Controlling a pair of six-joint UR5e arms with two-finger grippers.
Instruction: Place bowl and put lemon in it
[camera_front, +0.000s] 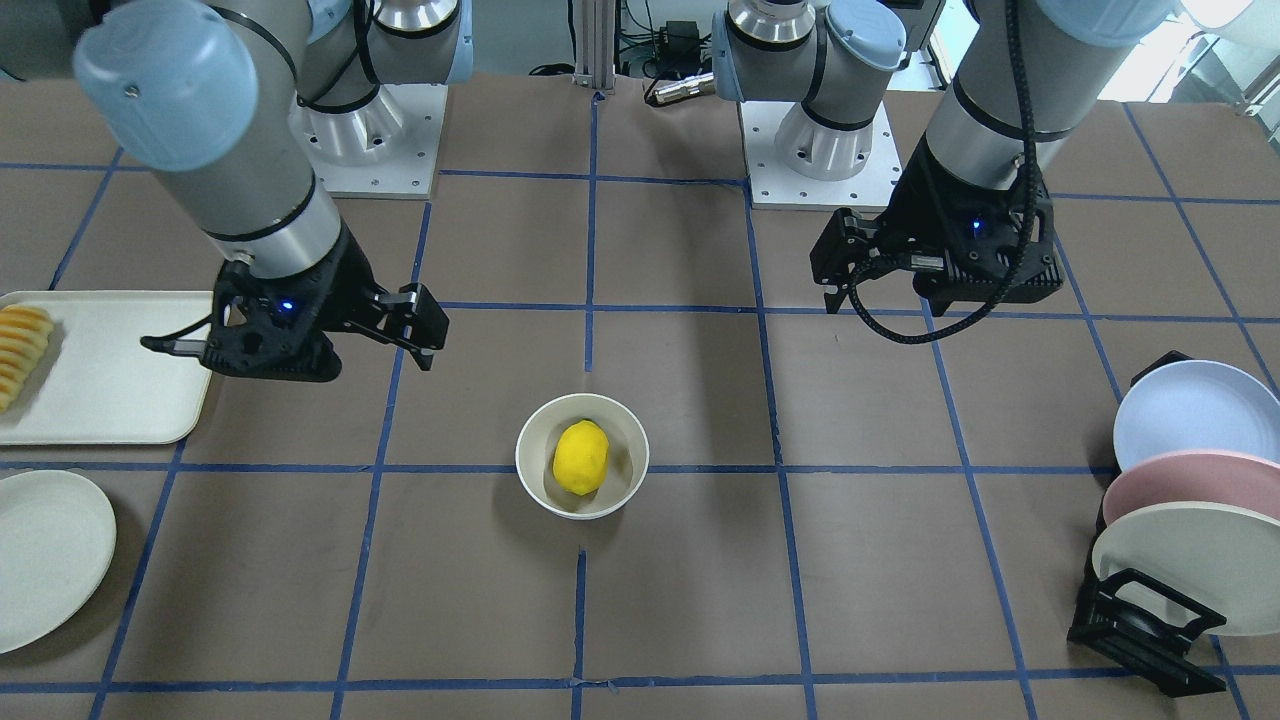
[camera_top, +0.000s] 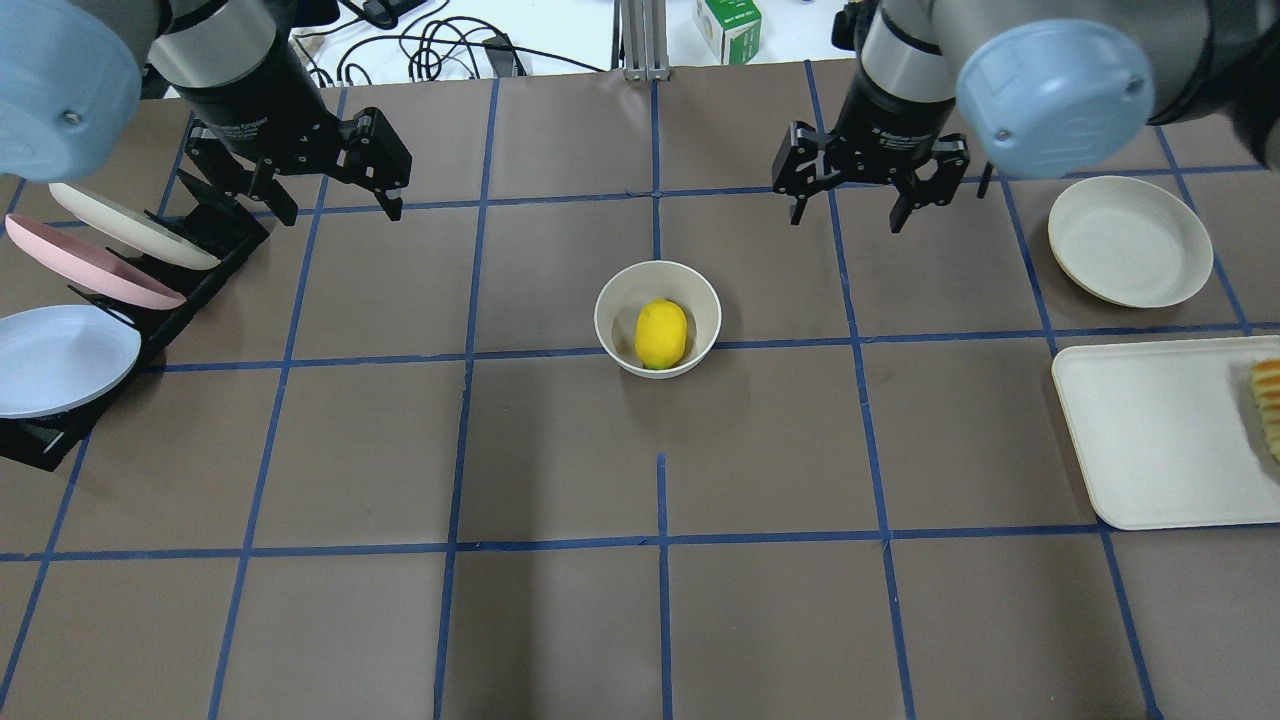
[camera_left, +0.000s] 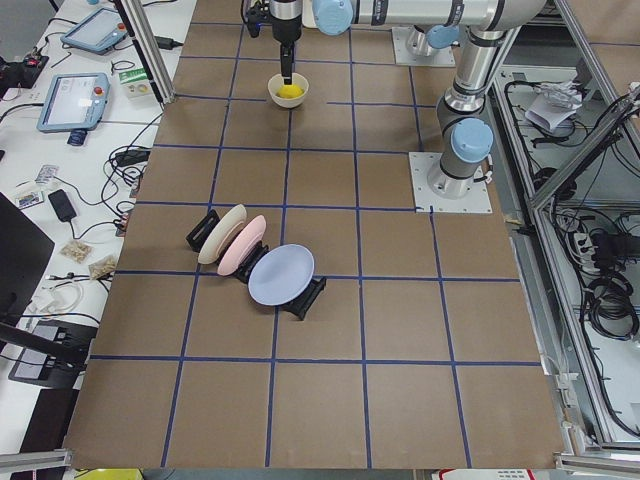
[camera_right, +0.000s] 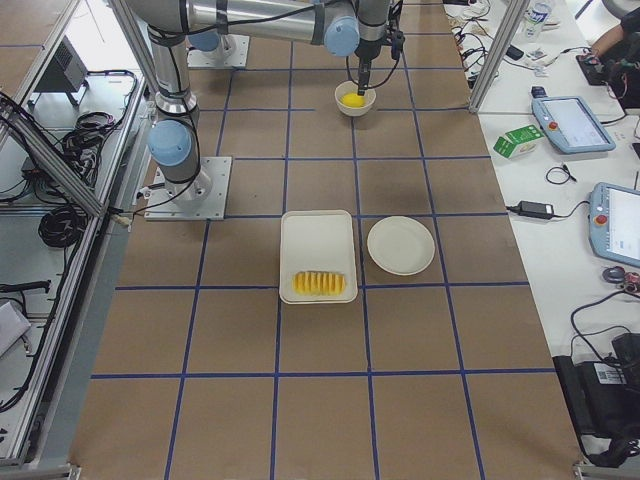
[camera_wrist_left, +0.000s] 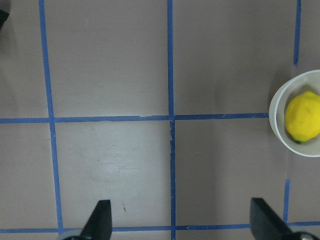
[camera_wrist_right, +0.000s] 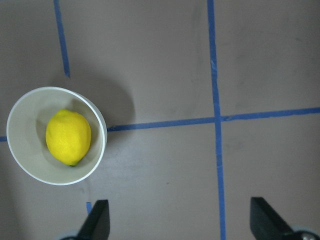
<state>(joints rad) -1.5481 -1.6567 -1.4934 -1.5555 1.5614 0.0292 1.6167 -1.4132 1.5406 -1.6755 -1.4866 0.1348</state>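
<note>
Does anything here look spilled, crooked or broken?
Nothing stands out. The small round glossy off-white bowl sits upright, the bright yellow oval lemon inside it, nothing spilled. The left claw and right claw hang open and empty.

Bare table (camera_top: 560, 450) all round bowl (camera_top: 657, 318); plate rack (camera_top: 120, 290), tray (camera_top: 1150, 430) well apart
</note>
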